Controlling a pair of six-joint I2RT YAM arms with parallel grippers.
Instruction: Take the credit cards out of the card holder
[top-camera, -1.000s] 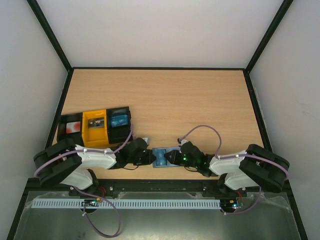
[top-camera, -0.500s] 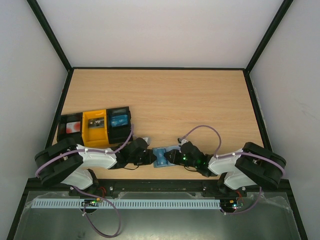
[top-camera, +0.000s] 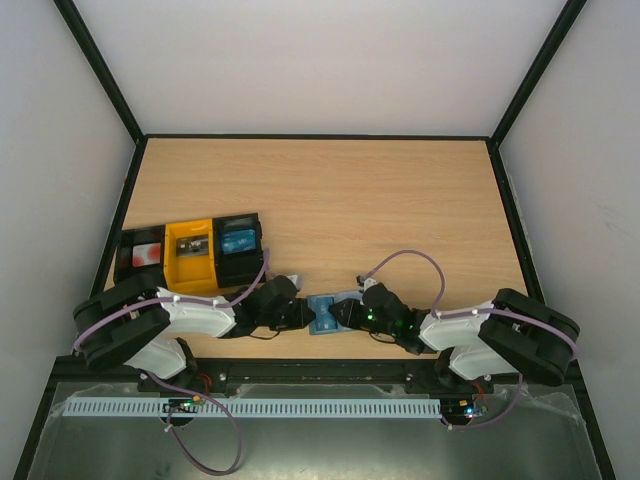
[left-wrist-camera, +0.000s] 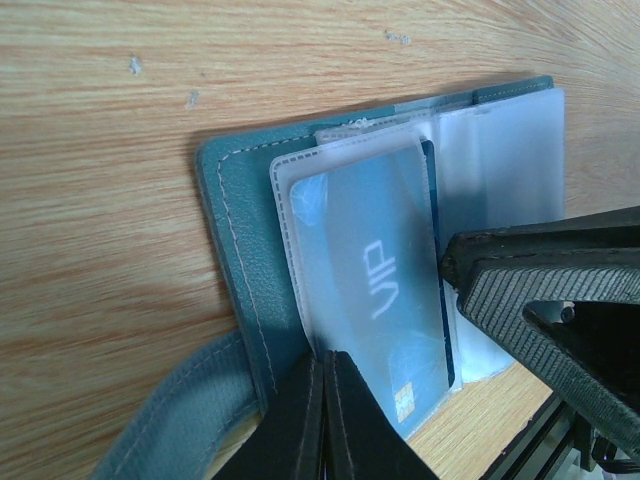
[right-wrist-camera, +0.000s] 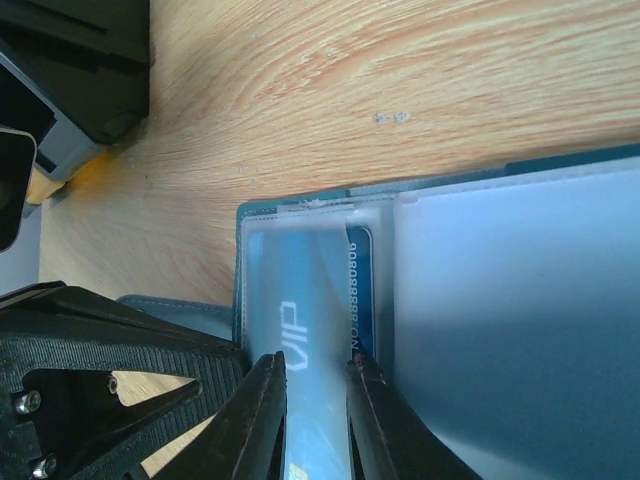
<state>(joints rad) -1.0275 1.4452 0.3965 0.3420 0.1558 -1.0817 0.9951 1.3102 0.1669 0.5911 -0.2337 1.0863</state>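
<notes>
With the card holder (top-camera: 322, 316) open at the table's (top-camera: 330, 200) six o'clock and my left pincer (left-wrist-camera: 322, 420) pressed together on its edge, my right pincer (right-wrist-camera: 312, 420) hovers narrowly spread over the VIP card (left-wrist-camera: 385, 300), grip unclear: extraction looks barely begun, and next I need a firm pinch and a straight pull.

Wooden table (top-camera: 340, 200) — black-and-yellow trays (top-camera: 190, 252) at left.
</notes>
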